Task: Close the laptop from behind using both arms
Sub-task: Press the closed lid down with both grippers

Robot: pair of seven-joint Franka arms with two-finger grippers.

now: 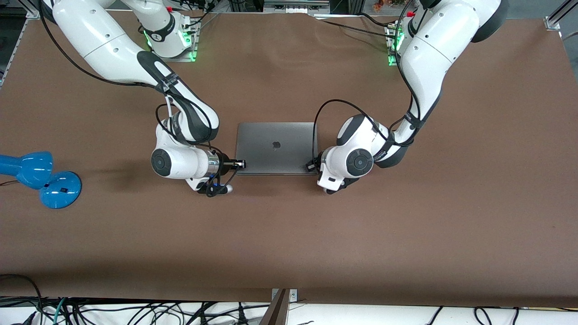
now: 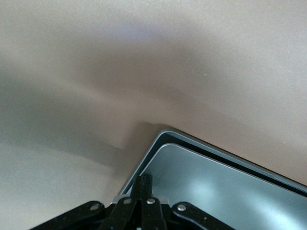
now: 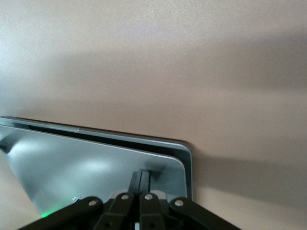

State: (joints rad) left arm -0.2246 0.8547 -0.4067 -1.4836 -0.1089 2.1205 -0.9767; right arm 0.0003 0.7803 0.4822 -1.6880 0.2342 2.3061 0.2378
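The space-grey laptop (image 1: 275, 146) lies in the middle of the table with its lid down, and the dark apple logo faces up. The wrist views show a thin dark gap between the lid (image 2: 211, 187) and the base. My left gripper (image 1: 310, 166) is shut, its fingertips touching the lid's front-camera-side corner toward the left arm's end; it also shows in the left wrist view (image 2: 142, 179). My right gripper (image 1: 240, 164) is shut, its fingertips on the matching corner toward the right arm's end, seen over the lid (image 3: 86, 167) in the right wrist view (image 3: 140, 175).
A blue desk lamp (image 1: 40, 178) stands near the table's edge at the right arm's end. The brown table (image 1: 289, 243) stretches wide round the laptop. Cables hang along the edge nearest the front camera.
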